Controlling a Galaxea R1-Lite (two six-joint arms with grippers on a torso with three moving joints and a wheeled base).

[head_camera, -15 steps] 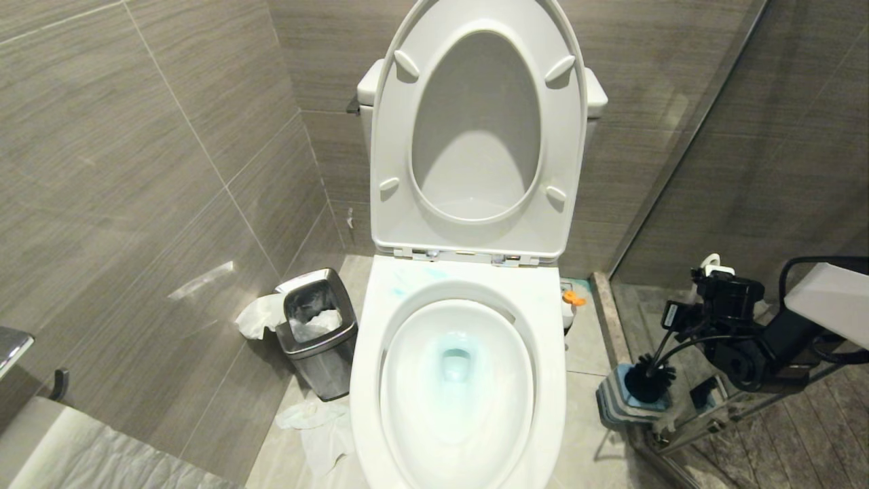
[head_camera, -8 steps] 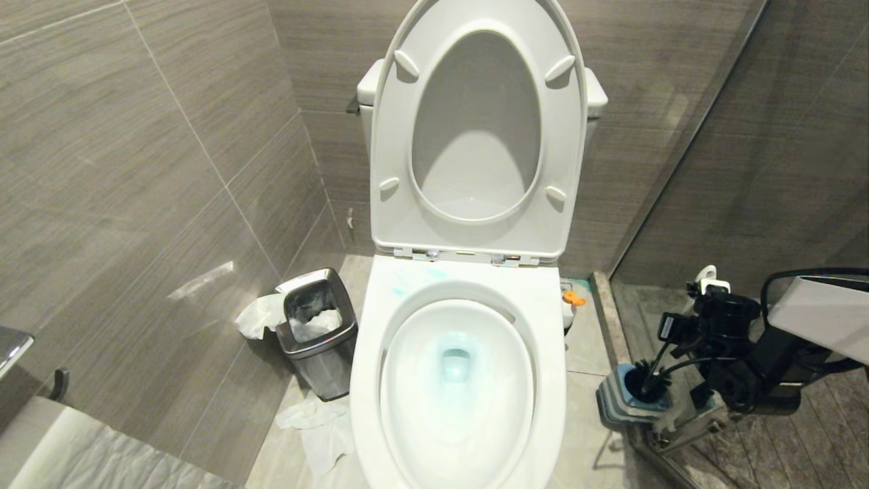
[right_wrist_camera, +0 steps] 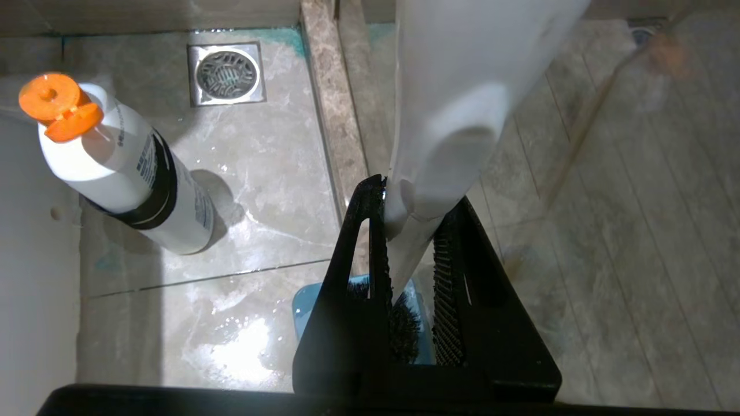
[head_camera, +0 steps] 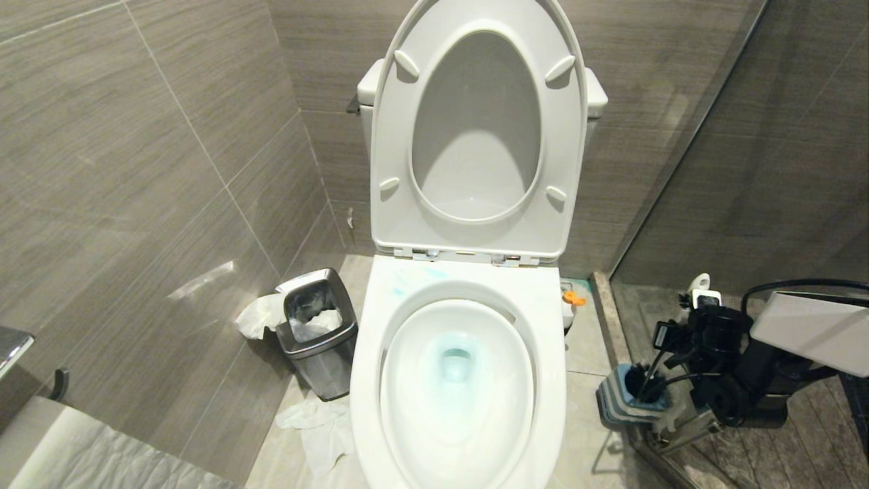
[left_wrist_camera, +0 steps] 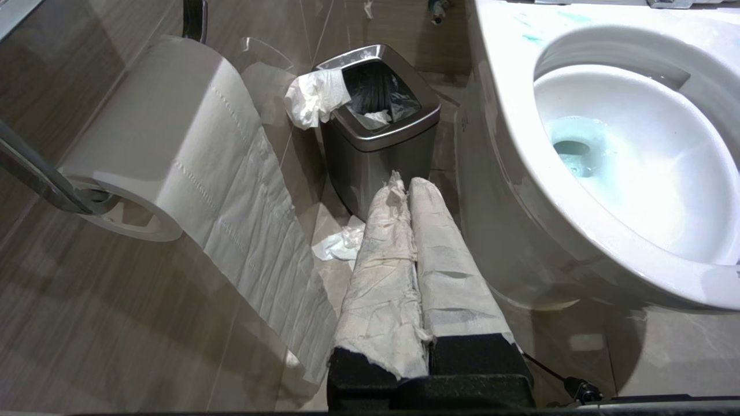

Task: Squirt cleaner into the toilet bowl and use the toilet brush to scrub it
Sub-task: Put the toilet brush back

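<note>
Nearest the toilet bowl (head_camera: 461, 380), the cleaner (head_camera: 455, 360) tints the water pale blue at the drain and smears the back rim, and the white cleaner bottle with the orange cap stands just to its right. Farther right of the bowl, the right gripper (right_wrist_camera: 407, 254) is clenched on the white handle of the toilet brush (right_wrist_camera: 457, 115), whose black bristles sit in its blue base against the stone curb. Left of the bowl, the left gripper (left_wrist_camera: 407, 190) hangs with its paper-wrapped fingers pressed together, just before the steel bin (left_wrist_camera: 378, 133).

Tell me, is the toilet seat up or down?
Up. The toilet seat stands raised against the lid, leaving the toilet bowl rim bare.
</note>
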